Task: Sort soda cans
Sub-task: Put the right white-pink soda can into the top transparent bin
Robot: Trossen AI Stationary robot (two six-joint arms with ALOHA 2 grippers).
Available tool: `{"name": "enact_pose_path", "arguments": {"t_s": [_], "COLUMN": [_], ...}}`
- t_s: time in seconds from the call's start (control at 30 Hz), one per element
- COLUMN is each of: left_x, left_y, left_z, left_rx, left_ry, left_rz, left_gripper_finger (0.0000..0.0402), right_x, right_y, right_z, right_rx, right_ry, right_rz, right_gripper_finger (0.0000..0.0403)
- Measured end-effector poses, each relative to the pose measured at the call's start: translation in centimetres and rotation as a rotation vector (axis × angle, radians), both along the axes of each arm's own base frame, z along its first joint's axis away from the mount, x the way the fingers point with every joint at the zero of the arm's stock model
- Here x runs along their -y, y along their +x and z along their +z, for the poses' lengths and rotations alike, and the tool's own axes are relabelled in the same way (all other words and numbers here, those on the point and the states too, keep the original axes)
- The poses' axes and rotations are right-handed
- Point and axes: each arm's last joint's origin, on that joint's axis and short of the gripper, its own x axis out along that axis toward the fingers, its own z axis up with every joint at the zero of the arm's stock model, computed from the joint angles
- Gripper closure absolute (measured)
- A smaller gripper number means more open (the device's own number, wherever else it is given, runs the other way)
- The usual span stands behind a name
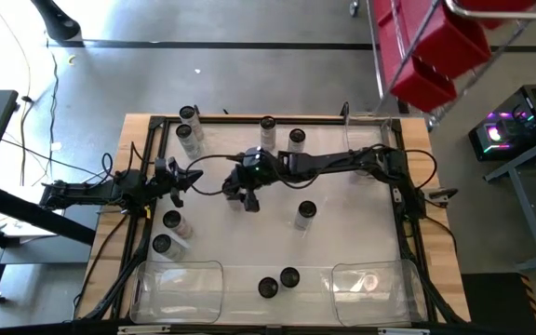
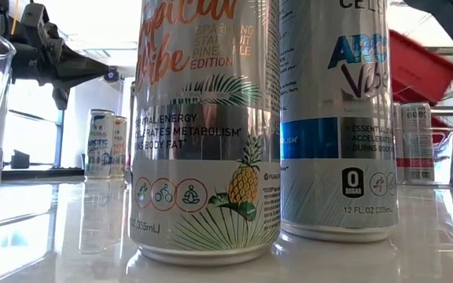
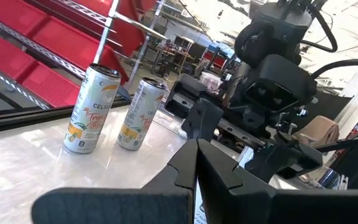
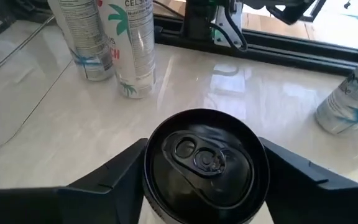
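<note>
Matte black arms point(image 1: 333, 164); looping cables

Grey concrete floor point(image 1: 249, 84) surrounds the pale glossy surface point(image 1: 342, 233). Red storage bins point(image 1: 435, 51) hang on a metal rack beyond it; a lit computer case point(image 1: 519, 126) sits nearby.

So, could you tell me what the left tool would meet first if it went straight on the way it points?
Most likely the right arm, directly ahead of the left tool; depth is unclear.
</note>
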Motion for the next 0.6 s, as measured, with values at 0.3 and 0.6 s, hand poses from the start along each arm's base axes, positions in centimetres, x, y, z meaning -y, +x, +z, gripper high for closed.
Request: {"name": "enact_pose_path", "arguments": {"t_s": [0.3,0.6], "left_x": [0.1,0.2], "left_y": [0.1,0.1], "left_z": [0.0,0.0], "left_rx": [0.000,-0.003], "left_ry": [0.003,0.004], "left_rz": [-0.051,-0.063], "left_gripper_finger": [0.0400,0.0400], "right_x": [3.1,8.0], "right_y": [-6.0,-20.3], "right_z": [9.9,14.1], "right_rx": [0.045,0.025], "right_ry": [-0.113,-0.182], "right_rz": [-0.280,-0.818], "right_gripper_finger": [0.0166,0.0166]}}
